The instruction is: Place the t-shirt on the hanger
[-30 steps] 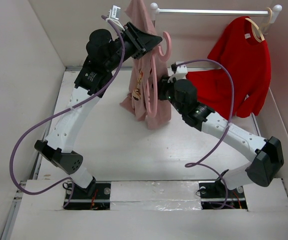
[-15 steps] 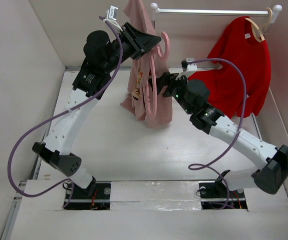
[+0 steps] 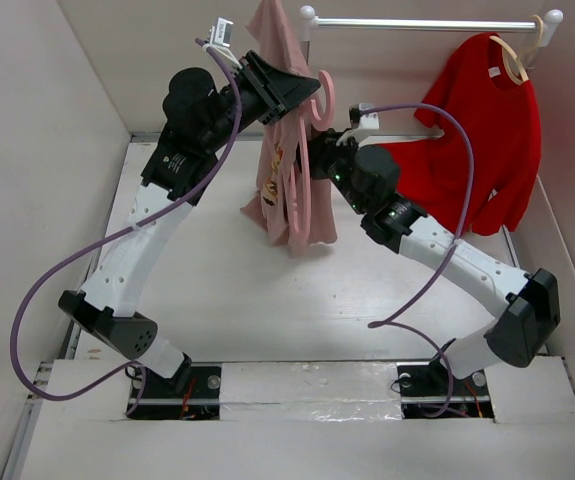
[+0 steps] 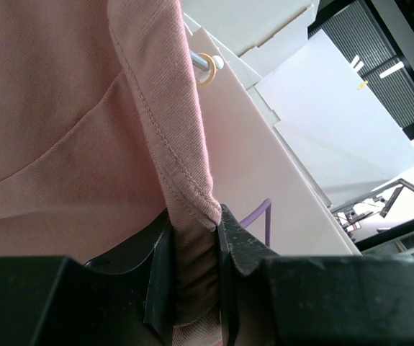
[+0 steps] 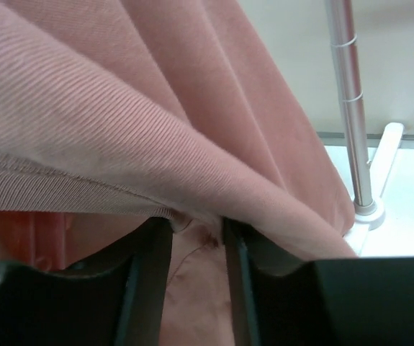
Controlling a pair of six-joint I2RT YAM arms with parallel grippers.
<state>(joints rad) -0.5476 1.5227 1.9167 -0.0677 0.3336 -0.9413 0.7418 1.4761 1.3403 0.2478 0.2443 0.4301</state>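
The left gripper [image 3: 302, 85] is raised high over the back of the table [image 3: 217, 300]. Its fingers [image 4: 160, 267] are clenched on a stitched edge of the t-shirt [image 3: 277, 165], so the cloth hangs free and can be worked without dragging on the surface. The t-shirt dangles in mid-air between the 2 arms, bunched into long vertical folds. The hanger [image 3: 303, 205] hangs inside those folds with its hook [image 3: 328, 95] poking out just beside the left gripper. What carries the hanger cannot be told. To the right, the right gripper [image 3: 319, 158] presses into the cloth from the side. In its wrist view a seamed fold runs into the gap at the right gripper [image 5: 196, 234], so it looks to be pinching the shirt, probably to draw the fabric over a hanger arm. Further right, a red t-shirt [image 3: 477, 130] on a beige wooden hanger [image 3: 515, 55] hangs from the rail [image 3: 417, 22], well apart.

Compared with 1 second ago, the right gripper sits higher and closer to the hook. The right arm swung outward and came back. The shirt's lower edge has risen slightly.
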